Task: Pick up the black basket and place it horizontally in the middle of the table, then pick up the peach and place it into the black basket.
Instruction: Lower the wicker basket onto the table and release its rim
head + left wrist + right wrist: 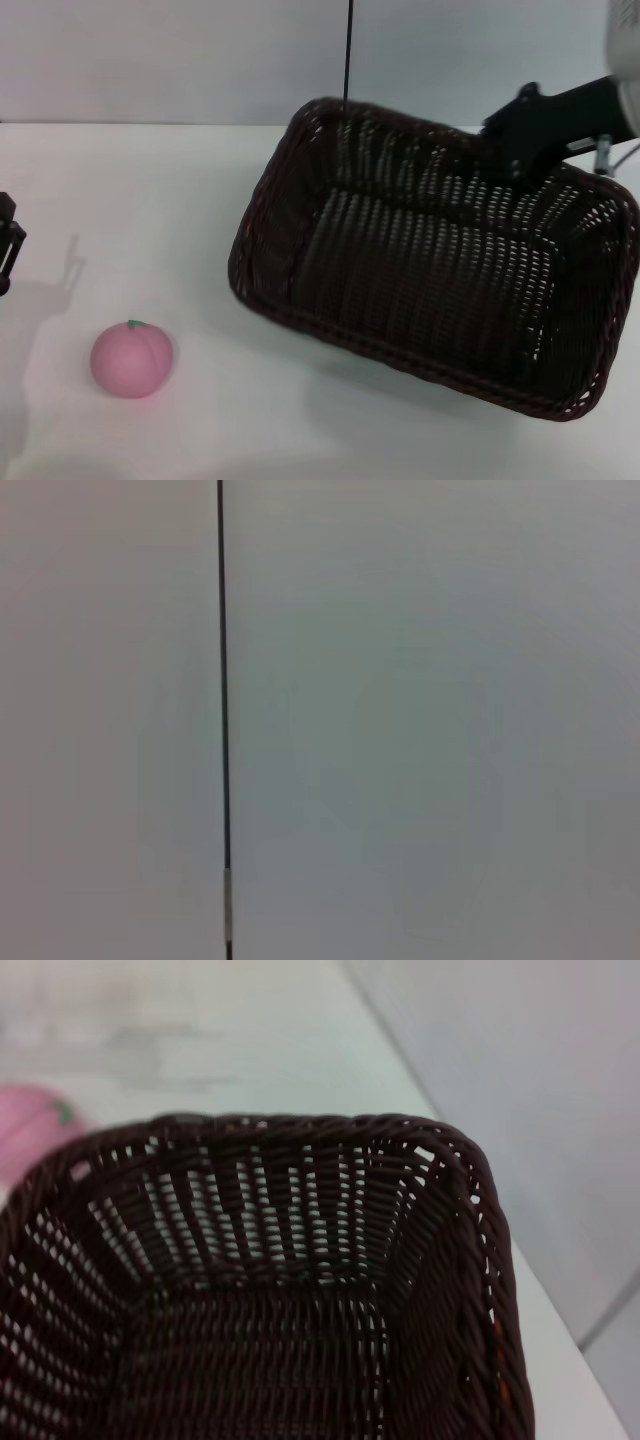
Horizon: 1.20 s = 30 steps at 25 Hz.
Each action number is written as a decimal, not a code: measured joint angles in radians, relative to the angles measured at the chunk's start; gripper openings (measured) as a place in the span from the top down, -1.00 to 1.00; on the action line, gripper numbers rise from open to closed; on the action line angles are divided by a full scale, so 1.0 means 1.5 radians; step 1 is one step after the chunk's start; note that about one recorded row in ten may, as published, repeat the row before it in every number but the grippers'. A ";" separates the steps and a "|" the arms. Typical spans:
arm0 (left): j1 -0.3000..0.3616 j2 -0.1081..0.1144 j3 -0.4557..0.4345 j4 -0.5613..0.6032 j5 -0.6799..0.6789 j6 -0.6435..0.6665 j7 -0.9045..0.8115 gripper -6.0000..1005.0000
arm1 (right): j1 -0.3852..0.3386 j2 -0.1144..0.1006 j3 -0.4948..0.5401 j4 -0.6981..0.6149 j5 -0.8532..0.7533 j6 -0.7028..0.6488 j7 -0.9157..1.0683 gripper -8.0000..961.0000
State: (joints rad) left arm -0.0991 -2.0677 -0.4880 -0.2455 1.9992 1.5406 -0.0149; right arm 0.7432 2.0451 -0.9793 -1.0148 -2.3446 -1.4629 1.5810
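Observation:
The black basket (pixel 400 360) is on the right half of the white table (pixel 150 200), skewed and tilted, with a shadow under its near side. My right gripper (pixel 515 160) is shut on its far rim at the back right. The right wrist view looks into the basket (pixel 300 1122), with the peach (pixel 30 1135) beyond its far end. The pink peach (pixel 131 359) lies on the table at the near left, well apart from the basket. My left gripper (pixel 6 245) is moving slowly at the left edge, above and behind the peach.
A grey wall stands behind the table with a thin dark vertical line (pixel 348 50) on it; the left wrist view shows only this wall and line (pixel 222 680). Bare table lies between the peach and the basket.

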 joint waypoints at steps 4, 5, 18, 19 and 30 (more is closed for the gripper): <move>0.007 0.000 -0.001 0.000 -0.002 0.009 0.001 -0.55 | 0.011 0.007 -0.039 -0.001 0.000 0.013 -0.080 0.62; 0.012 0.000 -0.003 0.000 -0.003 0.015 0.001 -0.55 | 0.013 0.009 -0.048 -0.001 0.000 0.014 -0.097 0.62; 0.016 0.000 -0.006 0.008 -0.004 0.028 0.000 -0.54 | -0.012 0.021 -0.157 -0.006 0.046 0.093 -0.272 0.62; 0.011 -0.001 -0.006 0.007 -0.004 0.028 0.000 -0.54 | -0.016 0.021 -0.167 -0.006 0.049 0.104 -0.278 0.62; 0.005 -0.001 -0.007 0.003 -0.004 0.028 -0.003 -0.53 | -0.056 0.022 -0.234 0.002 0.090 0.169 -0.295 0.61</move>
State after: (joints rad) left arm -0.0909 -2.0693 -0.4979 -0.2414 1.9926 1.5831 -0.0191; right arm 0.6589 2.0786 -1.3297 -1.0113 -2.2101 -1.2101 1.1381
